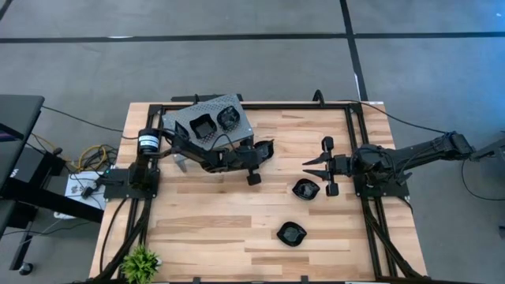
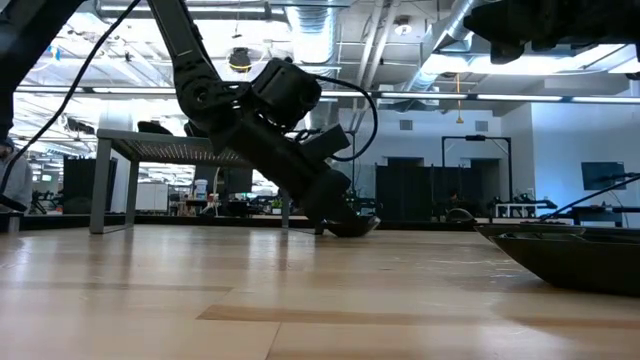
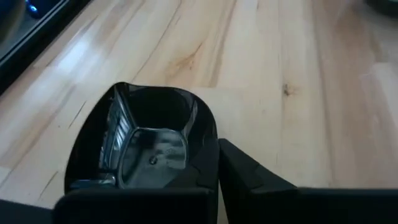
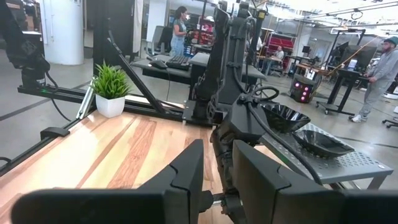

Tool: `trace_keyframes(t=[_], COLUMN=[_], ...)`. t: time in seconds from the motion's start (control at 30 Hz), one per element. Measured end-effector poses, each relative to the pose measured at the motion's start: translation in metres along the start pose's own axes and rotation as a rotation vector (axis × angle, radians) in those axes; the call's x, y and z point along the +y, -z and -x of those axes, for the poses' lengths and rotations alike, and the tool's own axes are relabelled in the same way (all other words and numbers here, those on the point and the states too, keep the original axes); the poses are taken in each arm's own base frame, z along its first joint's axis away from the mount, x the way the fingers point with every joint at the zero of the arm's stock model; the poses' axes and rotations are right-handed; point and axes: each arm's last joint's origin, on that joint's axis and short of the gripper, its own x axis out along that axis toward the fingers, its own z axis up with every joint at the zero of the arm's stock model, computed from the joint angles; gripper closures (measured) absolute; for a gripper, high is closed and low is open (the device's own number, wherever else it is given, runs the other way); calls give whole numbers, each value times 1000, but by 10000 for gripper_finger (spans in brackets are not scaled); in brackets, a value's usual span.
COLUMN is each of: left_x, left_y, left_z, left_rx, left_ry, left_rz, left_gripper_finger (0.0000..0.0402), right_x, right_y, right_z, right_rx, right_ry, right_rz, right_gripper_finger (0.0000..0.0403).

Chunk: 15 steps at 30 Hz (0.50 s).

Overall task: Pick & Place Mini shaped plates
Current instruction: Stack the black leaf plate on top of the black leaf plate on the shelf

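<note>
A mini shaped plate (image 3: 146, 146), squarish with rounded corners, sits upright in the left claw (image 1: 254, 170), which is clamped on its rim low over the bench (image 1: 213, 229) near the middle. No long axis can be made out. Two plates (image 1: 305, 189) (image 1: 290, 233) lie toward the right edge; two more (image 1: 203, 125) (image 1: 230, 117) rest on the perforated stand (image 1: 189, 118). The right claw (image 1: 313, 166) hovers beside them, narrowly parted, empty.

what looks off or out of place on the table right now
Nothing stands out. Two black dishes sit on the grey stand, two more lie flat on the wood, and the left gripper is shut on a fifth dish. No spills or damage.
</note>
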Motion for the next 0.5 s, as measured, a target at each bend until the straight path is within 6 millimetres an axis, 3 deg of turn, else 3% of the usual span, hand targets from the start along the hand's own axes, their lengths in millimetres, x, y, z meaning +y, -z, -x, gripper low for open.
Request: trace_keyframes(t=[0.17, 0.37, 0.5], left_x=[-23, -59, -64], left_y=[-19, -61, -86], left_z=[16, 64, 98], left_rx=[-68, -220, -314], left_ry=[56, 119, 55], left_rz=[40, 108, 133], left_gripper_finger=[397, 398, 398], right_x=[0, 0, 0], right_y=[0, 0, 0], right_z=[0, 0, 0], right_rx=[0, 0, -3], right_ry=[0, 0, 0], right_rz=[3, 3, 2], right_gripper_finger=[321, 321, 321])
